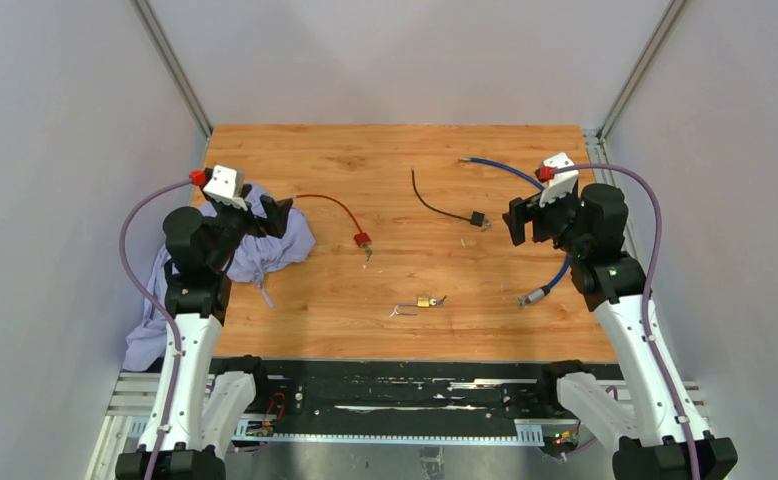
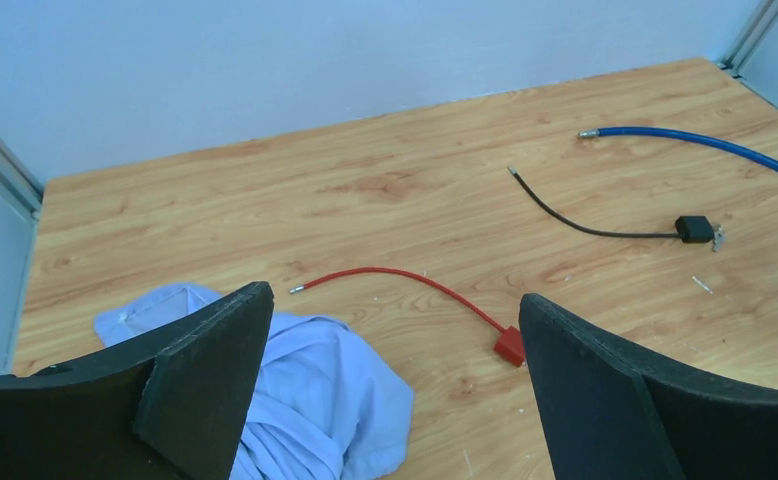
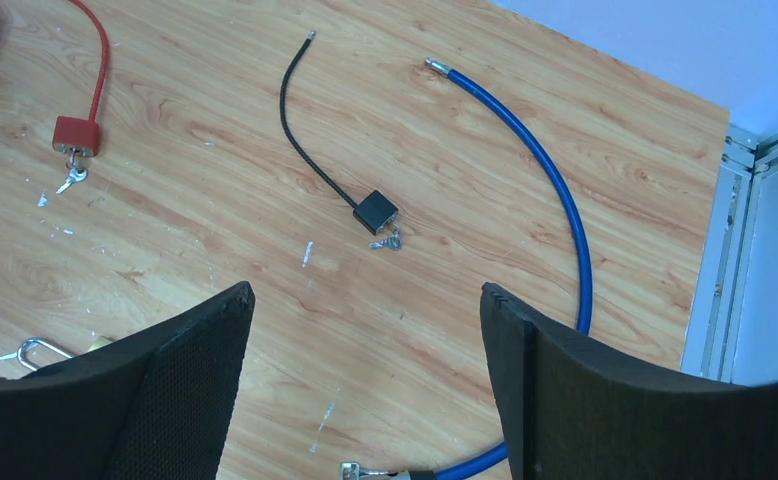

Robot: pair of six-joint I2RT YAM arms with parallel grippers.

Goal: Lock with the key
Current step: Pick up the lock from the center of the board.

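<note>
Light-blue cloth (image 1: 285, 250) lay crumpled on the left side of the counter (image 1: 395, 160), one part spilling past the left edge. Counter was wood-grain, light brown. Small white flecks (image 3: 308, 253) were scattered on it, mid-right. Pale walls (image 1: 405, 50) closed in three sides, with metal posts (image 1: 170, 65) at both back corners. Black rail (image 1: 405, 395) ran along the near edge.
</note>
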